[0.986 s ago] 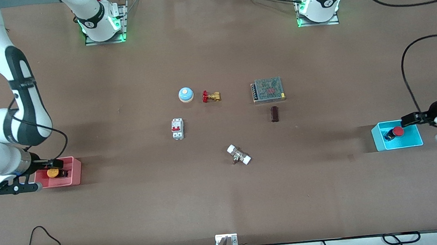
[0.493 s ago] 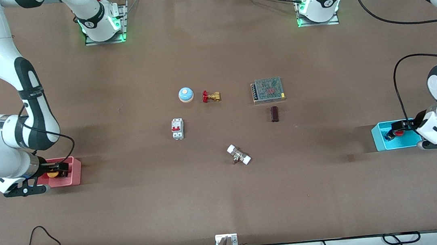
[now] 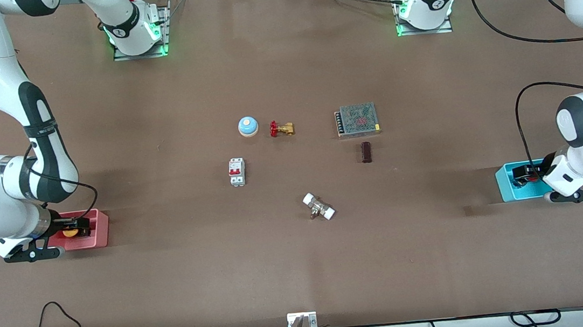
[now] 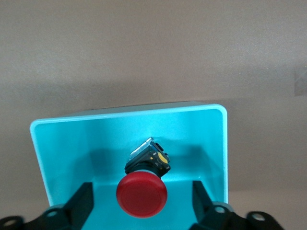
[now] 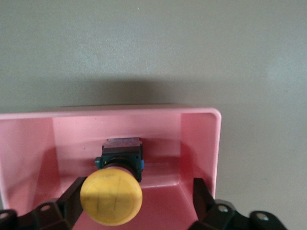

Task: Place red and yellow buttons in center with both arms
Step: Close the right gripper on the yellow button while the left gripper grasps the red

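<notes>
Right gripper (image 3: 72, 228) sits low in the pink tray (image 3: 99, 233) at the right arm's end of the table; fingers spread wide, nothing held; in the right wrist view the two fingers (image 5: 72, 199) stand either side of the yellow button (image 5: 111, 199), which lies right by the left one with a clear gap only on the right, its black body pointing away from the wrist toward the tray wall (image 5: 134, 115).

Left gripper (image 3: 527, 177) is down in the blue tray (image 3: 504, 180) at the left arm's end; also spread apart and empty; the red button (image 4: 141, 194) lies centred between its fingers (image 4: 80, 203), the body (image 4: 147, 157) tilted and aimed away from the wrist, the cap toward the camera.

Deciding relation, judged: each button's long axis lies across its gripper's approach line, so the fingers would close across the cap or the body just under it; each arm is already at its own button, neither lifted.

Centre of the table (image 3: 301, 260) carries a blue bell (image 3: 248, 126), a brass valve (image 3: 281, 129), a circuit breaker (image 3: 236, 172), a white fitting (image 3: 319, 206), a dark block (image 3: 366, 152) and a power supply (image 3: 357, 119); bare brown top lies among them for setting down.
</notes>
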Motion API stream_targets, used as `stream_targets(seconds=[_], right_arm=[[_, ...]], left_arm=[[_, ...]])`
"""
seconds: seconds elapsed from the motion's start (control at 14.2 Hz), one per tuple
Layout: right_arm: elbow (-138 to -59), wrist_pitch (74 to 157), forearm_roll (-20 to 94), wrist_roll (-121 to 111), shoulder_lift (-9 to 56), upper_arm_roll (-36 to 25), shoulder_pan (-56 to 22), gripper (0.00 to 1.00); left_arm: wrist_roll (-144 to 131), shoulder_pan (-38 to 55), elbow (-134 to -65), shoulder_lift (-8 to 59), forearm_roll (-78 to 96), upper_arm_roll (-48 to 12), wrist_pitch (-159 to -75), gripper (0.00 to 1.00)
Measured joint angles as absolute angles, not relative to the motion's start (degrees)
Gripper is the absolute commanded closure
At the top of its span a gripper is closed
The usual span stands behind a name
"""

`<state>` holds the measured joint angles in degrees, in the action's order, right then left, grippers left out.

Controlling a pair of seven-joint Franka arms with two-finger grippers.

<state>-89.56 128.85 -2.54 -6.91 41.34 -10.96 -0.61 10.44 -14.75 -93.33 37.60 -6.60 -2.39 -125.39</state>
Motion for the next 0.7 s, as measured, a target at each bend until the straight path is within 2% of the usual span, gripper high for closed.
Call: stream_targets(seconds=[0.21, 0.42, 0.49, 0.56, 0.7], right_arm=[[-89.06, 128.85, -2.41, -6.90, 41.63, -10.84, -0.62, 0.18], [-89.03, 128.86, -1.83, -6.90, 41.86, -10.74, -0.62, 0.24], [-88.93, 128.87, -1.32, -6.89, 41.98, -10.74, -0.61, 0.30], [-88.69, 128.87, -0.23, -6.89, 42.20, -10.74, -0.61, 0.42], [-88.30, 128.87, 1.11, -6.92, 42.62, -10.73, -0.62, 0.76]], left_arm=[[10.28, -14.75, -93.57, 37.59, -6.60, -2.39, -125.39, 0.47], [10.01, -14.75, -93.59, 37.59, -6.60, -2.39, -125.39, 0.59], [9.90, -14.74, -93.59, 37.57, -6.60, -2.39, -125.39, 0.65], [9.84, -14.71, -93.57, 37.52, -6.60, -2.39, -125.39, 0.68], [9.70, -14.66, -93.35, 37.24, -6.60, -2.39, -125.41, 0.71]])
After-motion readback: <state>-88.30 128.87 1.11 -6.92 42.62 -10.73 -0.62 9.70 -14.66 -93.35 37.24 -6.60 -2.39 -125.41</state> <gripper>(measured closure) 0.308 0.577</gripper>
